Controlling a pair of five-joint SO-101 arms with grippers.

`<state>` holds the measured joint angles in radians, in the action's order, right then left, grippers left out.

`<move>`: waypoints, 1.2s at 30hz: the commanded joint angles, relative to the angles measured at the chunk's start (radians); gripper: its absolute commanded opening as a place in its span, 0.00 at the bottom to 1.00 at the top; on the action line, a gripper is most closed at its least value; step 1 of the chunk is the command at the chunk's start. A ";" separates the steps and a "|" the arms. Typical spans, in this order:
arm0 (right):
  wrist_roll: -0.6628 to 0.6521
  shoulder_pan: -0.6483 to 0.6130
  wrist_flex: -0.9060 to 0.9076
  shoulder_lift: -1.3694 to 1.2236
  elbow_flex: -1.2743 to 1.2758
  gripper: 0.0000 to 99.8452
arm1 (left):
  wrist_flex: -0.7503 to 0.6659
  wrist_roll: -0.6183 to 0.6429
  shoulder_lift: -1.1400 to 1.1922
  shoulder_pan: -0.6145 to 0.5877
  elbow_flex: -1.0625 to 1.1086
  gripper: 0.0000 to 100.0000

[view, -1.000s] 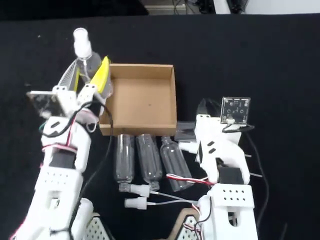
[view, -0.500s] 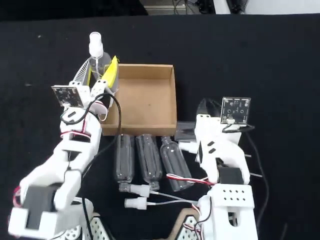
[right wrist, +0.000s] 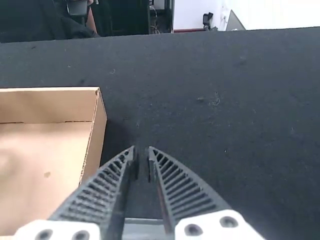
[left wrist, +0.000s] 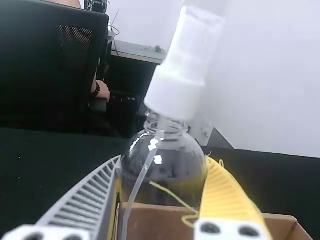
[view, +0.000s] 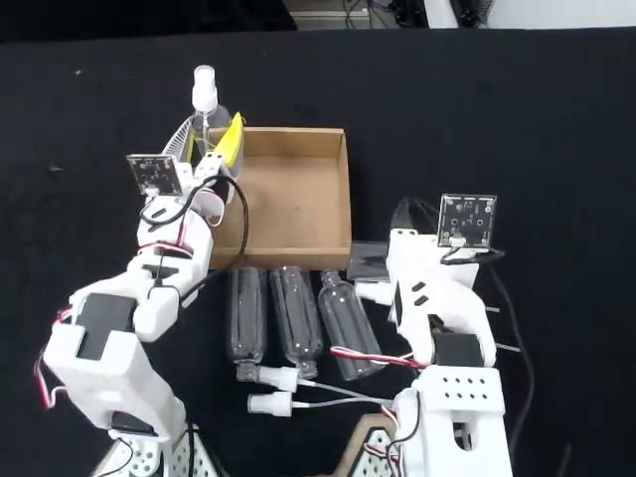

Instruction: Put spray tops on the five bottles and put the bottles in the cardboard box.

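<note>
Over the cardboard box's [view: 298,204] corner, left pincer [view: 209,139] pinches a bottle [left wrist: 165,165], its dip tube [left wrist: 140,182] visible; right pincer [right wrist: 141,152] pressed together.

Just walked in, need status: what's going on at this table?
The left gripper is shut on a bottle with its spray top fitted, holding it at the cardboard box's far left corner. No bottle is in the box yet. The right gripper is shut on nothing, beside the box. Three uncapped bottles and two loose spray tops lie in front.
</note>
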<state>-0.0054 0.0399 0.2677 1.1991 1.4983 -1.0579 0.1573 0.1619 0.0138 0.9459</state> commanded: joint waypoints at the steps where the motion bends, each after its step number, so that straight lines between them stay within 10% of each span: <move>1: 0.000 0.005 -0.032 0.015 -0.008 0.01 | -0.025 0.005 0.020 0.001 -0.091 0.03; 36: 0.000 0.005 -0.032 0.015 -0.004 0.01 | -0.350 -0.110 0.479 -0.004 -0.289 0.03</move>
<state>-0.0054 0.0399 0.2662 1.1991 1.4983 -1.3955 0.0499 0.6329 0.0153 0.7066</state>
